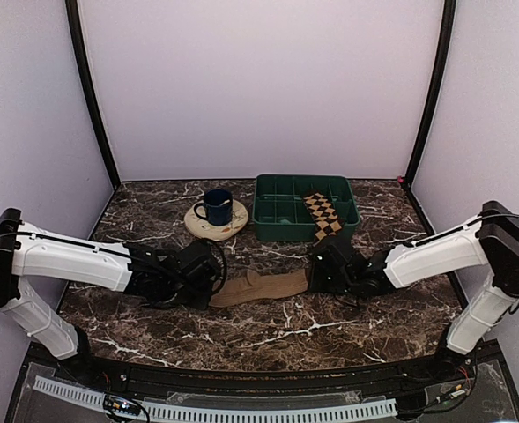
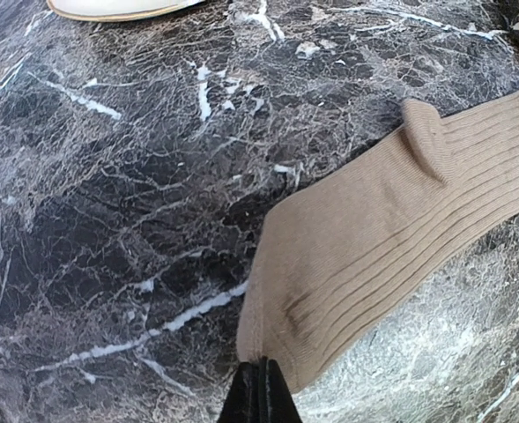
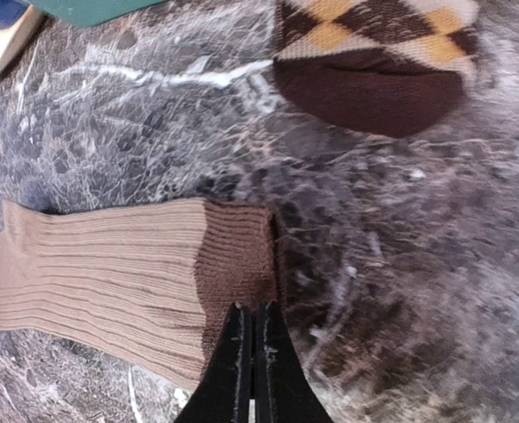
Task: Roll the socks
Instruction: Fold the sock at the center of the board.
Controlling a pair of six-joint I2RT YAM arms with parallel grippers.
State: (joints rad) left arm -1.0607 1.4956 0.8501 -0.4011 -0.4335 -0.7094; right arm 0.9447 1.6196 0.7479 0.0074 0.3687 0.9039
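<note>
While the tan-beige sock (image 1: 263, 286) lies flat on the marble table (image 1: 241, 339), its long axis running left to right between the arms, each gripper sits at one end: the left gripper (image 2: 259, 385) at the toe, the right gripper (image 3: 252, 348) at the darker cuff. Both have fingers pressed together at the fabric's edge; whether cloth is nipped I cannot tell. The argyle sock (image 1: 322, 214) drapes over the green tray (image 1: 277, 231), nearer the right arm.
</note>
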